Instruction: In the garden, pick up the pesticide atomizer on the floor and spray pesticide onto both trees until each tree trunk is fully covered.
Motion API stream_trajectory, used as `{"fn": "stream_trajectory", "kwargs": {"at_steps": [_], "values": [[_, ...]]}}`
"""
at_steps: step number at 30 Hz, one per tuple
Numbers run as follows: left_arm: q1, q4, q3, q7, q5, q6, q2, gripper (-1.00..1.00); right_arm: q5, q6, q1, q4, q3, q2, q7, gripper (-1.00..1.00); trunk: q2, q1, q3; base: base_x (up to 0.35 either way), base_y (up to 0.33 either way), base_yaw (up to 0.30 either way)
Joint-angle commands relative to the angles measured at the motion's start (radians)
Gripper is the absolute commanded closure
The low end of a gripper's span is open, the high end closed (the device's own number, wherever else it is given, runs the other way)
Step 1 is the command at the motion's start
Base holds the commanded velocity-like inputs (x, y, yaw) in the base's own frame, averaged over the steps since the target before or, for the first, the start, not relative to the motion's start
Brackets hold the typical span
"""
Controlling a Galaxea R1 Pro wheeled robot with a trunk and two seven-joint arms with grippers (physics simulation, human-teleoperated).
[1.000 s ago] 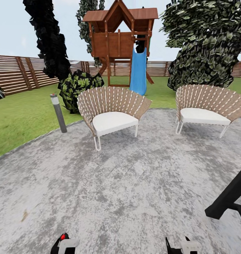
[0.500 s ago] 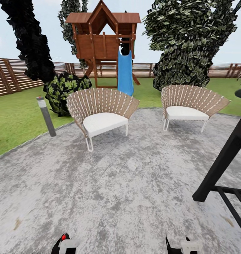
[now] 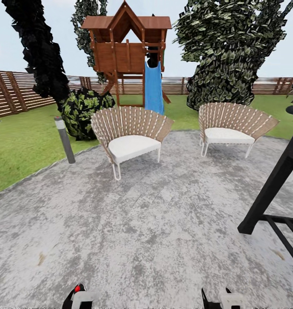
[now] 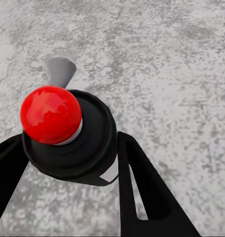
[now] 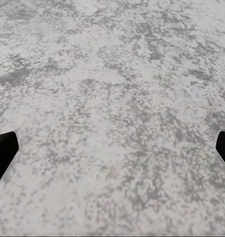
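On the stone patio [image 3: 163,240] my view has swung slightly back left; my left tool [image 4: 67,163] clenches the red-capped atomizer [image 4: 51,114], right tool [image 5: 112,153] released; trees not reached yet.

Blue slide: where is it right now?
Head view, upper centre: the blue slide hangs off the right side of the wooden playhouse on the lawn, behind the left chair.

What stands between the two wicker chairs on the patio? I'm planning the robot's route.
Nothing; in the head view only bare grey stone patio separates the left chair from the right chair.
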Motion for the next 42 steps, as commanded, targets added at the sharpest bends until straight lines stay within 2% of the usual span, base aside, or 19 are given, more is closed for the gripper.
{"fn": "stream_trajectory", "kwargs": {"at_steps": [1, 9, 30, 42], "values": [[0.0, 0.0, 0.0, 0.0, 0.0, 0.0, 0.0, 1.0, 0.0, 0.0, 0.0, 0.0, 0.0, 0.0, 0.0, -1.0, 0.0, 0.0, 0.0, -0.23, 0.241, 0.0], [0.004, 0.0, -0.001, 0.0, -0.002, 0.0, 0.0, 1.0, 0.001, 0.0, 0.0, 0.001, 0.0, 0.0, 0.001, -1.0, 0.0, 0.0, 0.0, -0.23, 0.241, -0.079], [0.005, 0.0, 0.0, 0.001, -0.003, 0.0, 0.0, 1.0, 0.001, 0.0, 0.0, 0.002, 0.001, 0.0, 0.003, -1.0, 0.0, 0.0, 0.0, -0.229, 0.238, -0.254], [0.005, 0.0, -0.001, 0.002, -0.003, 0.0, -0.001, 1.0, 0.001, 0.0, 0.0, 0.002, 0.001, 0.0, 0.003, -1.0, 0.0, 0.0, 0.0, -0.04, 0.037, -0.26]]}}
